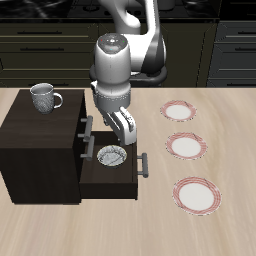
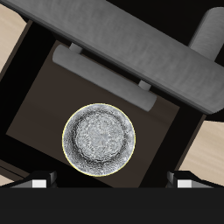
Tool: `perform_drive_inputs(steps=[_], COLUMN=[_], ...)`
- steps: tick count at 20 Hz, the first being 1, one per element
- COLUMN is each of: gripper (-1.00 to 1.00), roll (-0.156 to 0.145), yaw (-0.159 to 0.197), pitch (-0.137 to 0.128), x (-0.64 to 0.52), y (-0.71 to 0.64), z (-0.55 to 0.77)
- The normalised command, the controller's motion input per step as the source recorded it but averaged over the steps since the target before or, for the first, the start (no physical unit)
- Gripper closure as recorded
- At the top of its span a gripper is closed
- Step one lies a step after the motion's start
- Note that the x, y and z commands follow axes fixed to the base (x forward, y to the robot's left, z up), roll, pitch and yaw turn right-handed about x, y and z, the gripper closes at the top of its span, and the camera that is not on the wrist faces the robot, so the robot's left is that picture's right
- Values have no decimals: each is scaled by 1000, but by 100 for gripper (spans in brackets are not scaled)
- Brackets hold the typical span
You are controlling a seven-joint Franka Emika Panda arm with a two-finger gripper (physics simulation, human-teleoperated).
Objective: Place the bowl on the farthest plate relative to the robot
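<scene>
Hovering above the bowl [image 1: 112,156], which sits in the open drawer [image 1: 108,176] of the dark cabinet [image 1: 40,150], left of frame centre in the exterior view. Pincer [image 1: 122,147] spread, holding nothing. Probably light, rigid, glossy and slippery: best pinched across the thin rim [image 2: 100,108], one finger inside. Target plate [image 1: 197,195] lower right, nearest the desk front.
</scene>
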Motion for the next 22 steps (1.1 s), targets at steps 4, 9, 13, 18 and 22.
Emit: perform_drive_inputs(steps=[4,9,13,18,22], gripper=[-100,-100,-100,-100,-100], roll=[1,2,-16,-6,15], yaw=[1,-44,-51,-69,-92], pitch=[30,35,41,74,84], x=[73,-13,-38,-44,-78], y=[-41,-80,-197,-161,-174], z=[-292,-385,-351,-515,-604])
